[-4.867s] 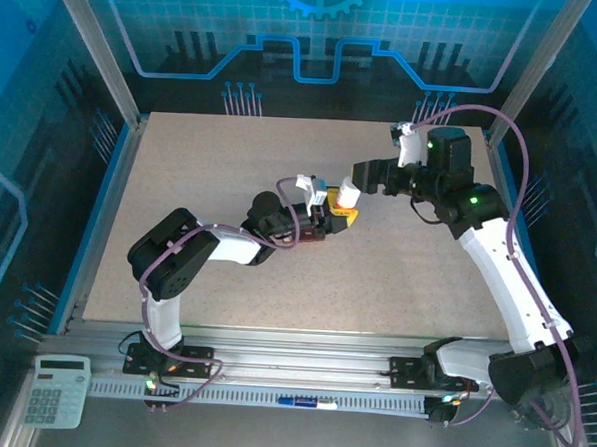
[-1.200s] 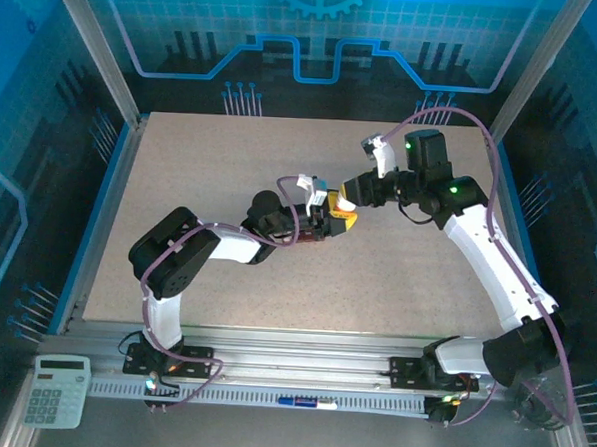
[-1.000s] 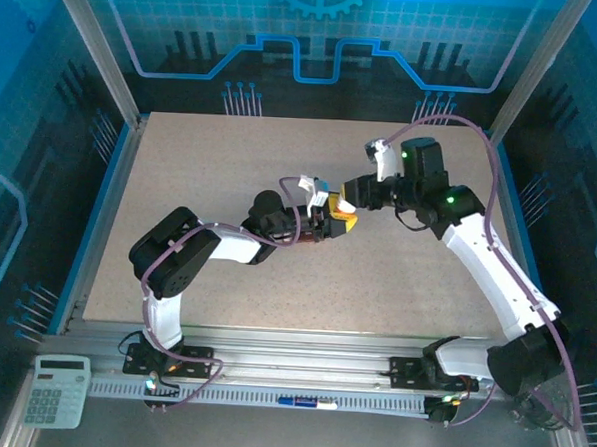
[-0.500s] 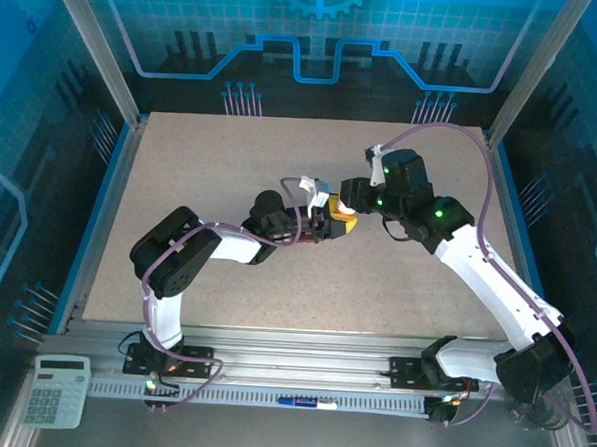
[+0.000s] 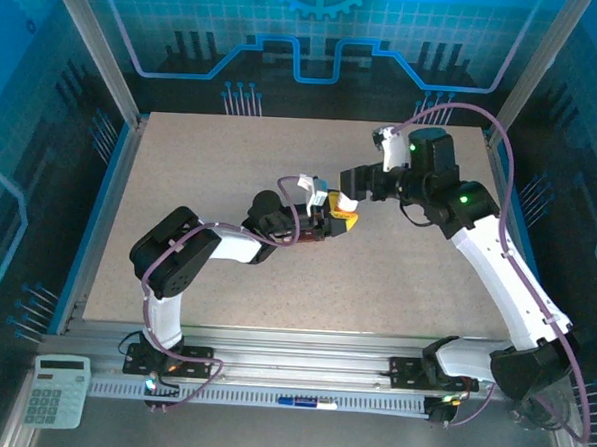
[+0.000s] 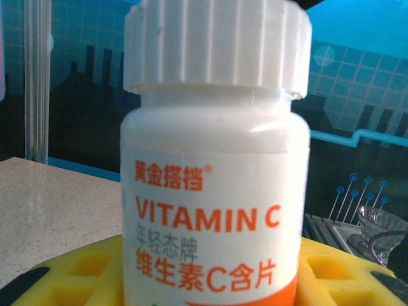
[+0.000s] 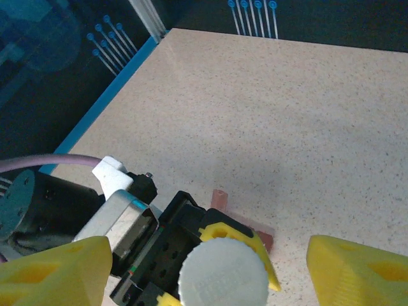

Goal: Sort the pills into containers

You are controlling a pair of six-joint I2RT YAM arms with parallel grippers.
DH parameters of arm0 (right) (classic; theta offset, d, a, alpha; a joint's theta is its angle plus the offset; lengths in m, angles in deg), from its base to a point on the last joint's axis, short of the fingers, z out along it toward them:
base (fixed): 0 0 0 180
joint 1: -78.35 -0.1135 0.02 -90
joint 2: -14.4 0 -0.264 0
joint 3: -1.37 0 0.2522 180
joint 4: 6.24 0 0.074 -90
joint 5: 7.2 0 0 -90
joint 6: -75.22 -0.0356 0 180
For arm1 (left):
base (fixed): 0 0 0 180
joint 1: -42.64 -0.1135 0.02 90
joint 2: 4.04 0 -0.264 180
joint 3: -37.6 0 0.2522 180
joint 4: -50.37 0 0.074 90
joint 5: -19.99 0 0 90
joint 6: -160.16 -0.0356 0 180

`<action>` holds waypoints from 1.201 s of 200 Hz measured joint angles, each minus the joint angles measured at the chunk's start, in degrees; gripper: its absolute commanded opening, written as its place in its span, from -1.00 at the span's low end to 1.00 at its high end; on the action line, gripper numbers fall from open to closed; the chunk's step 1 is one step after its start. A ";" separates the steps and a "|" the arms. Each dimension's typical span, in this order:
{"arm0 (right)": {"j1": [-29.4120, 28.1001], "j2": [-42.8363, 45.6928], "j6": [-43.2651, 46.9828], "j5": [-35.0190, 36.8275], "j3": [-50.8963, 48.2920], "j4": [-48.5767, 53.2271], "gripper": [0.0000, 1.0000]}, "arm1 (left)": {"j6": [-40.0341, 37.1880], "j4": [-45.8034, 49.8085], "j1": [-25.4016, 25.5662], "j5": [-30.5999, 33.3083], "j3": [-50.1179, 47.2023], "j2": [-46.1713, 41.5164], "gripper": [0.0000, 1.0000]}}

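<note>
The small flat reddish-brown plastic strip of compartments (image 7: 261,234) lies near the middle of the speckled beige surface (image 7: 287,115), just beside the left fingers (image 7: 220,231) and partly hidden by them. Those yellow fingers are closed round an upright white plastic bottle (image 6: 217,166) with orange Vitamin C lettering. The right fingers (image 7: 57,274), also yellow, stand wide apart on either side of its ribbed white cap (image 7: 223,275), gripping nothing. What the compartments hold I cannot tell.

We viewed the counter (image 5: 202,158) from overhead; both wrist cameras shared the bottle (image 6: 217,191), left close side-on, right from above.
</note>
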 measured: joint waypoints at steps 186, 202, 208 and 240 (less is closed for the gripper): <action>2.25 -4.44 8.87 -7.82 -1.97 0.48 -0.03 | 0.00 0.00 0.00 0.00 0.00 0.00 -1.00; 2.32 -4.63 8.87 -8.33 -1.97 0.42 -0.16 | 0.02 0.24 -0.02 0.02 0.00 0.00 -1.00; 2.34 -4.63 8.70 -8.37 -1.97 0.42 -0.19 | 0.02 0.26 -0.02 0.02 0.00 0.00 -1.00; 2.36 -4.37 6.86 -8.07 -3.04 -0.98 -0.32 | 0.04 0.57 -0.02 0.04 0.00 0.00 -1.00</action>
